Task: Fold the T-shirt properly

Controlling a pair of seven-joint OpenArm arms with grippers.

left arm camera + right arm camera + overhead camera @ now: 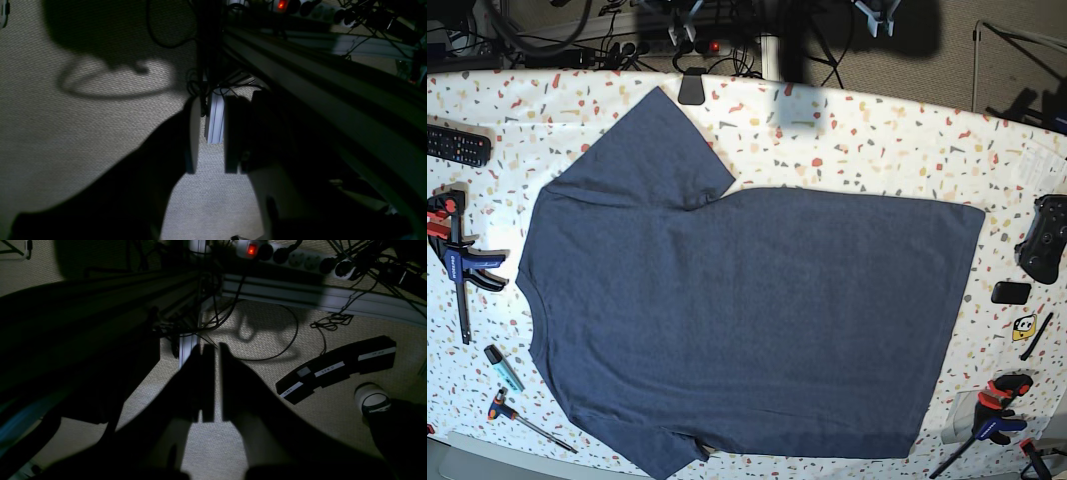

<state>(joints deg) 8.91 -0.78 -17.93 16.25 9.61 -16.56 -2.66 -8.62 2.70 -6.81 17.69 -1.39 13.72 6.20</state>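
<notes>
The dark navy T-shirt lies spread flat, plain side up, on the speckled table in the base view. Its collar end is at the left, its hem at the right, and one sleeve points to the upper left. Only the tips of both grippers show at the top edge of the base view. Both wrist cameras look at the carpeted floor beside the table frame. My left gripper stands a little open with nothing between its fingers. My right gripper is all but closed, with only a thin slit, and it is empty. The shirt shows in neither wrist view.
On the table are a remote, clamps at the left and lower right, a marker, a game controller and a small black block. The floor holds a power strip, cables, black boxes and an aluminium frame rail.
</notes>
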